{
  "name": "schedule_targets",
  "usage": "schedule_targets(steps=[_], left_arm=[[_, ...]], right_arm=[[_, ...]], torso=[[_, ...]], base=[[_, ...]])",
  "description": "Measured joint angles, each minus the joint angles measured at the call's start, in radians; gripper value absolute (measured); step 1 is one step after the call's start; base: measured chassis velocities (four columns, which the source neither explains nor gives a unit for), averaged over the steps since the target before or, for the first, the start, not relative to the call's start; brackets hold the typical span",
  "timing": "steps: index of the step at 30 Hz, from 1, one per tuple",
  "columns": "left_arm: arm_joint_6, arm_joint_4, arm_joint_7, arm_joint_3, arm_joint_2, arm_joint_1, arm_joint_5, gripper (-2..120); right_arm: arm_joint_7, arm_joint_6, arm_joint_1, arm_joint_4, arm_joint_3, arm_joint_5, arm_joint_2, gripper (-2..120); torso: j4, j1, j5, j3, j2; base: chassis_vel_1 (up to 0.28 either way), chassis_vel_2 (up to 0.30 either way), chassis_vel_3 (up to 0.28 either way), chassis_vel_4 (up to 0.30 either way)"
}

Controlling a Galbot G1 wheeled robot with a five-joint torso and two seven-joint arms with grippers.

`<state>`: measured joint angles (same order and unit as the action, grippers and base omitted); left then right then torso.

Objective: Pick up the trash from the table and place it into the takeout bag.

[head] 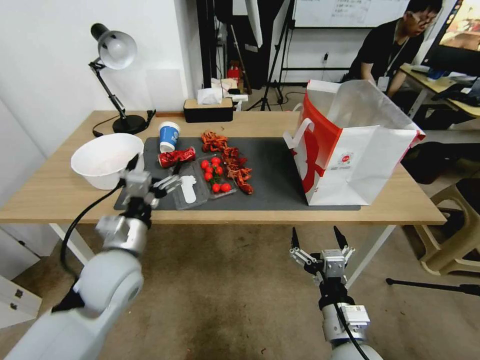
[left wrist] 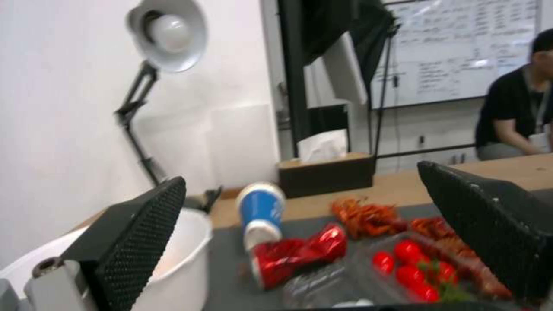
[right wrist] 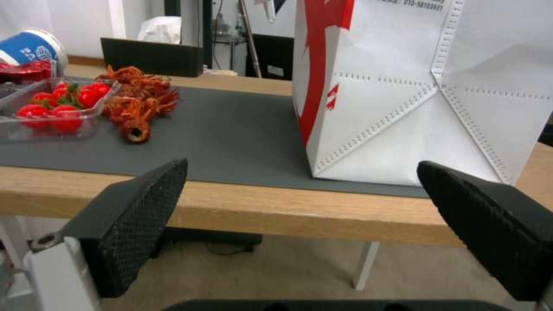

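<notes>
Now we see left gripper [head: 155, 172] spread above crushed shiny red can [head: 176, 156] | right gripper [head: 318, 239] spread below light-wood desk [head: 60, 192] edge | white-and-red paper takeout bag [head: 360, 160] upright.

Glossy silver-white arms, black cables looping along them, metal wrists, black jaws faced with dimpled rubber pads.

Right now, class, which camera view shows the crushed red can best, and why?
The left wrist view: the crushed red can lies close and whole on the mat, between the open left claw's fingers. The head view shows it smaller. The right wrist view catches just a red sliver at its edge.
</notes>
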<state>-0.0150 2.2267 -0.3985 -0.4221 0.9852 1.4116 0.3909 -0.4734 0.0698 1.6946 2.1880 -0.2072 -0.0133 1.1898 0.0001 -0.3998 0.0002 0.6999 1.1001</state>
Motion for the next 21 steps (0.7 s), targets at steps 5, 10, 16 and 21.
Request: schedule_targets(steps=[5, 10, 16, 21], left_arm=[[-0.016, 0.044, -0.037, -0.067, 0.054, 0.083, -0.015, 100], [-0.042, 0.061, -0.062, -0.077, 0.081, 0.120, 0.005, 100], [-0.056, 0.043, -0.043, -0.056, 0.084, 0.088, 0.030, 100], [-0.066, 0.017, -0.003, -0.041, 0.034, 0.037, 0.093, 100]], right_arm=[[0.000, 0.000, 0.001, 0.002, -0.001, 0.002, 0.001, 100], [0.000, -0.001, 0.001, 0.002, 0.000, 0.004, 0.005, 100], [0.002, -0.001, 0.013, 0.002, -0.002, 0.006, 0.016, 100], [0.002, 0.002, 0.019, 0.001, -0.004, 0.008, 0.013, 100]], torso=[[-0.0001, 0.000, -0.0001, 0.000, 0.000], [-0.0001, 0.000, -0.0003, 0.000, 0.000], [-0.0003, 0.000, -0.0003, 0.000, 0.000], [-0.0002, 0.000, -0.0003, 0.000, 0.000]], base=[[0.000, 0.000, 0.000, 0.000], [0.000, 0.000, 0.000, 0.000], [0.000, 0.000, 0.000, 0.000], [0.000, 0.000, 0.000, 0.000]])
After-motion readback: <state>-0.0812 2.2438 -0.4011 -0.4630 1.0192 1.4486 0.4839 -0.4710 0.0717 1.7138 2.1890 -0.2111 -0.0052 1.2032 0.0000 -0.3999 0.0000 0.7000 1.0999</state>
